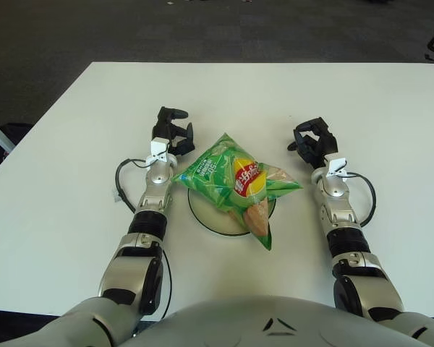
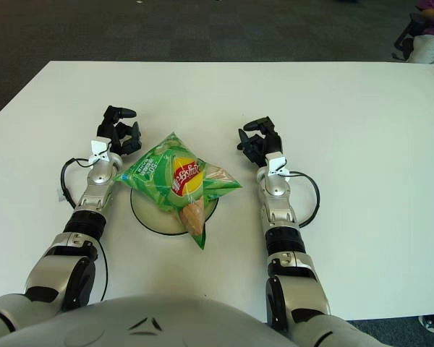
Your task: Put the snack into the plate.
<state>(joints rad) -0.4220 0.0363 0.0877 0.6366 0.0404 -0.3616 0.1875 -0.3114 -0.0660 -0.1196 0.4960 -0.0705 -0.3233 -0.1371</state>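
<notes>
A green snack bag (image 1: 235, 181) with a red and yellow label lies across the white plate (image 1: 202, 213) in the middle of the table, covering most of it and overhanging its rim. My left hand (image 1: 171, 133) shows just left of the bag's upper corner, fingers relaxed and empty, not touching the bag. On the bag's right side is my right hand (image 1: 311, 141), fingers loosely curled, holding nothing, a short gap from the bag's tip.
The white table (image 1: 72, 144) stretches wide to the left, right and back. Its front edge runs close to my body. Thin black cables (image 1: 119, 181) loop beside each wrist. Dark carpet lies beyond the far edge.
</notes>
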